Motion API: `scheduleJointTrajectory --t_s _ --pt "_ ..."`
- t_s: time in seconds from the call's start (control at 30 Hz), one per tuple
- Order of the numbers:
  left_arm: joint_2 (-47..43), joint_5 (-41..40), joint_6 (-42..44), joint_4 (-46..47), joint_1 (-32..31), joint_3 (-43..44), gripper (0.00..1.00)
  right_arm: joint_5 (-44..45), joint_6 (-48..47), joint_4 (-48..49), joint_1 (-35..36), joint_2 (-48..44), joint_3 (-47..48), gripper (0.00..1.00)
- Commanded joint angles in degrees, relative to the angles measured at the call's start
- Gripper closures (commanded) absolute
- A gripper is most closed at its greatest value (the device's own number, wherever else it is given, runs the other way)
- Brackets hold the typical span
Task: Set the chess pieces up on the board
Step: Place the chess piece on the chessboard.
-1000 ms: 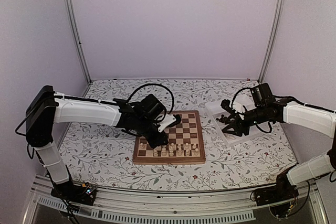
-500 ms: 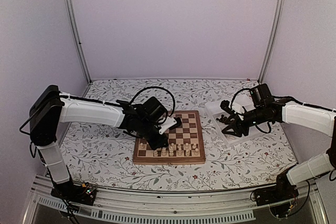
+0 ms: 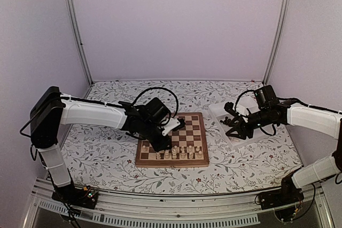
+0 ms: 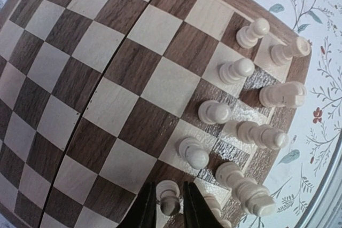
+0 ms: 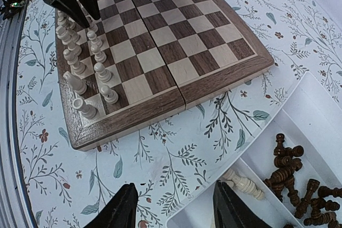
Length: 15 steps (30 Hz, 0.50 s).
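The board (image 3: 187, 130) lies in the middle of the table, with cream chess pieces (image 3: 174, 154) lined up in its two near rows. My left gripper (image 3: 162, 144) is low over those rows. In the left wrist view its fingers (image 4: 147, 206) flank a cream pawn (image 4: 170, 202) that stands on the board (image 4: 107, 78), with thin gaps on both sides, so the left gripper (image 4: 169, 185) is narrowly open. My right gripper (image 5: 175, 186) hangs open and empty over the corner of the white tray (image 5: 299, 121), which holds dark chess pieces (image 5: 291, 172) and one lying cream piece (image 5: 245, 184).
The white tray (image 3: 216, 111) sits right of the board on the floral tablecloth (image 3: 107, 158). Pale walls and metal posts close in the back and sides. My right gripper (image 3: 235, 129) is over the tray.
The left arm lowered and shifted slightly over the middle of the board's near rows, and its jaws parted a little around the cream pawn. The right arm barely moved.
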Motion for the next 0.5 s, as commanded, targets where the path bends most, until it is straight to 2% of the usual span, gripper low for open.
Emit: scheduleJointTrajectory --t_s 0.0,0.27,0.47 --pt "0.8 0.5 0.3 1.2 0.7 1.1 0.78 -0.3 -0.5 -0.8 -0.1 0.5 0.3 0.49" --pt "-1.5 -0.8 0.2 0.0 0.8 2.9 0.72 1.0 1.0 -0.9 -0.3 0.4 1.3 0.49" --pt "-8.1 -8.4 1.4 -1.3 0.9 6.7 0.63 4.3 4.5 -2.2 -7.1 -0.1 2.8 0.51"
